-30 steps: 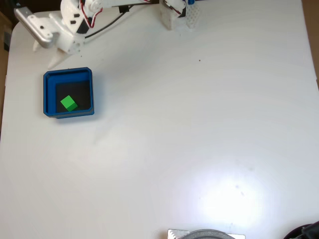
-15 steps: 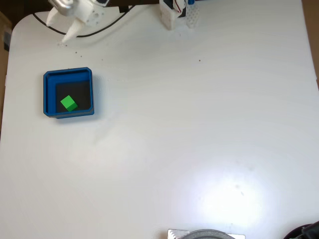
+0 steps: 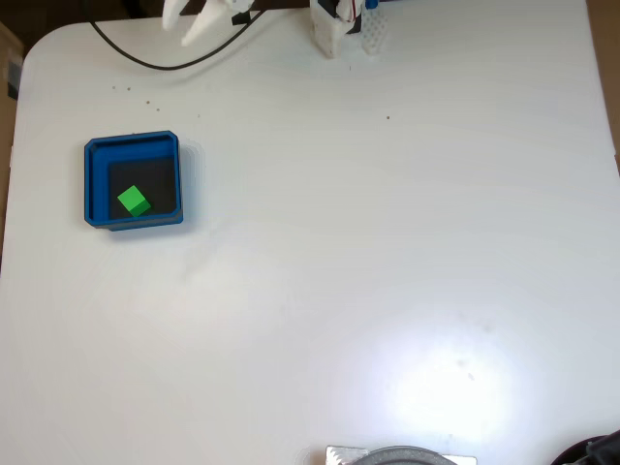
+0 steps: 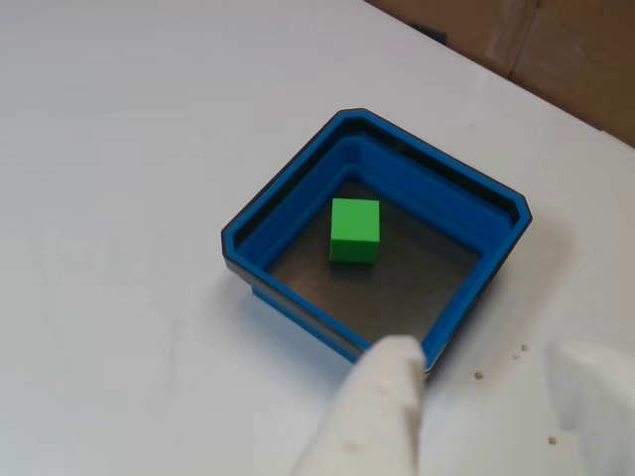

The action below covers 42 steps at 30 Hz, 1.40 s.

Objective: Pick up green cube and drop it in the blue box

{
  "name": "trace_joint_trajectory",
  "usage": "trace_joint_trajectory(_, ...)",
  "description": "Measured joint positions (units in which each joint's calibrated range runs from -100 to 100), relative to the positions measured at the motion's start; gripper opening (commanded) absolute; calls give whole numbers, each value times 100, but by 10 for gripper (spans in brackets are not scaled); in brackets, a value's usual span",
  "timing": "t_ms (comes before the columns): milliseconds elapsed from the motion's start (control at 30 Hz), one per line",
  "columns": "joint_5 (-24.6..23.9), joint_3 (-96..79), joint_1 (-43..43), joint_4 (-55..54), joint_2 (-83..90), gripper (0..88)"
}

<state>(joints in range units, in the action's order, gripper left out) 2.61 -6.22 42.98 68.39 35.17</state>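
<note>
Inside the thick-walled blue box (image 4: 298, 203) sits the plain-sided green cube (image 4: 354, 230).

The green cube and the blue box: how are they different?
The green cube is solid and plain-sided; the blue box is an open, thick-walled tray with a dark floor. The cube is far smaller than the box. The cube sits inside; the box rests on the white table. Both are square-edged and brightly coloured.

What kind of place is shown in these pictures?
Probably a hobby or lab bench for robot practice: a plain white table, a blue box holding a green cube, the arm's base with cables, and cardboard boxes behind the table.
</note>
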Motion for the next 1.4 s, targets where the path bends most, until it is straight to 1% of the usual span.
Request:
trace_joint_trajectory(433,10,-2300,-21,0,2381,16)
trace_joint_trajectory(667,10,-3633,-21,0,3200,15)
trace_joint_trajectory(800,-5,-4510,-263,-157,3851,15)
trace_joint_trajectory(967,-20,-5987,-491,-1109,4670,15)
trace_joint_trajectory(1267,-5,-9038,-853,-3657,5931,16)
trace_joint_trajectory(1400,-10,-9280,-1116,-3947,6149,16)
